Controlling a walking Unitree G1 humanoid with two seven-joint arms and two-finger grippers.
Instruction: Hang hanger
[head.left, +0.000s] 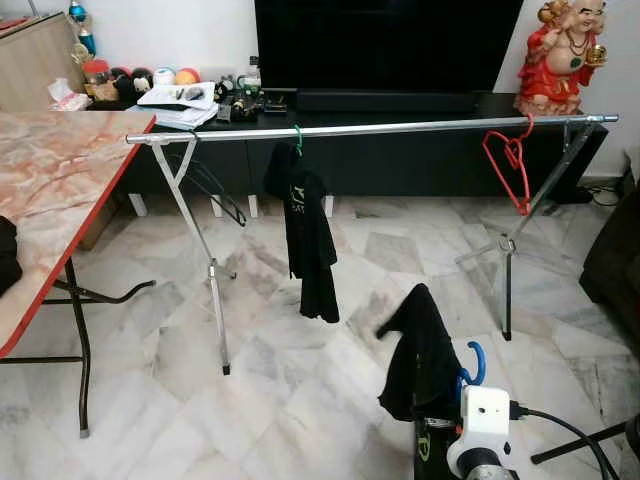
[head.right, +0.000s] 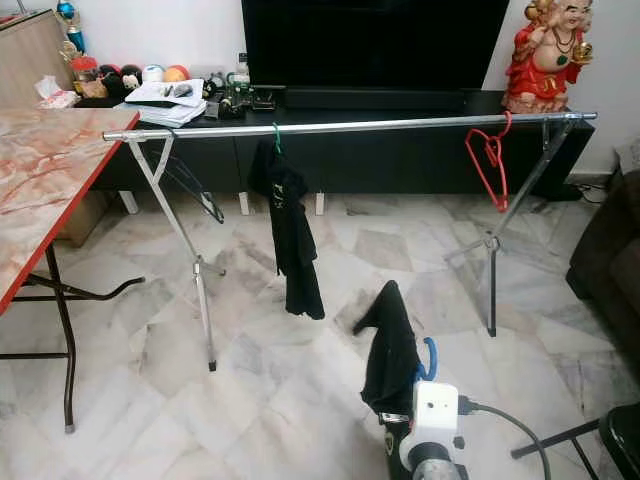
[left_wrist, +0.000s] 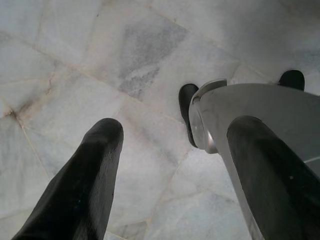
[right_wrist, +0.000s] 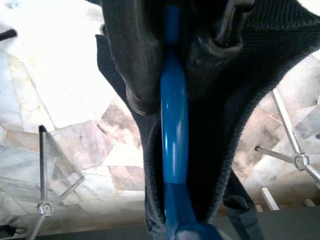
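Low at the front, the right gripper is clamped on a blue hanger, fingers pressed to either side of its neck. A black garment drapes over that hanger, held well short of the silver rail. On the rail hang a green hanger with dark clothing and an empty red hanger. Down by the marble floor, the left gripper hangs idle with fingers spread and nothing between them.

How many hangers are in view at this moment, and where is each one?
4. A black wire hanger at the rail's left end, a green hanger carrying a black garment mid-rail, a red hanger near the right end, and a blue hanger in the right gripper.
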